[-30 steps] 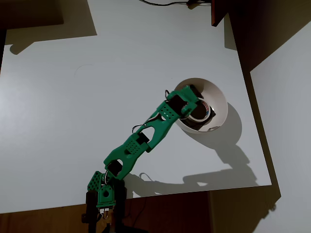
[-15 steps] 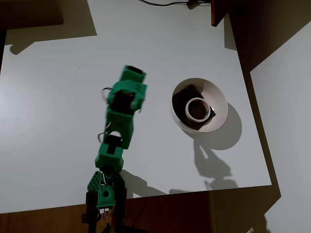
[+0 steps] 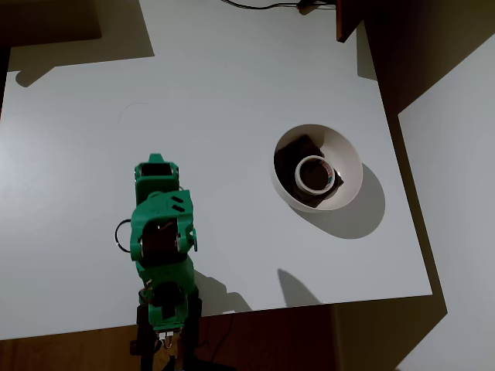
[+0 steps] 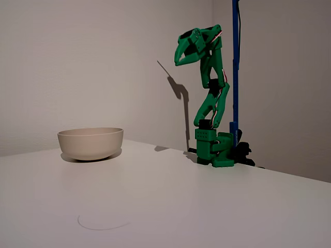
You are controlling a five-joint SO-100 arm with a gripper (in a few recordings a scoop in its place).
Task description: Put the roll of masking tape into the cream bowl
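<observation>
On the white table (image 3: pixel 232 93), toward its right side in the overhead view, the cream bowl (image 3: pixel 349 158) sits with the roll of masking tape (image 3: pixel 314 173) lying flat inside it. The off-white ring rests on top of a dark brown block (image 3: pixel 298 152) that covers the bowl's floor, and a few reddish marks show on the ring's inner core at its right side. The bowl throws a soft shadow down and to the right across the table. From the fixed view, the cream bowl (image 4: pixel 90 142) stands at the left on the table (image 4: pixel 207 206), seen from the side, so its contents are hidden behind its sloping wall. The green arm (image 4: pixel 212 111) is folded up over its base at the right of that view, well apart from the bowl, beside a blue upright pole (image 4: pixel 235 67). Its gripper (image 4: pixel 179 58) is raised high, points left and slightly down, and holds nothing; the jaws stand a little apart, with a narrow gap visible between the tips. In the overhead view the arm (image 3: pixel 161 239) appears bunched near the table's lower edge at the left, and the jaws cannot be made out from above. A faint thin curved line (image 4: pixel 102 223) marks the near tabletop in the fixed view.
</observation>
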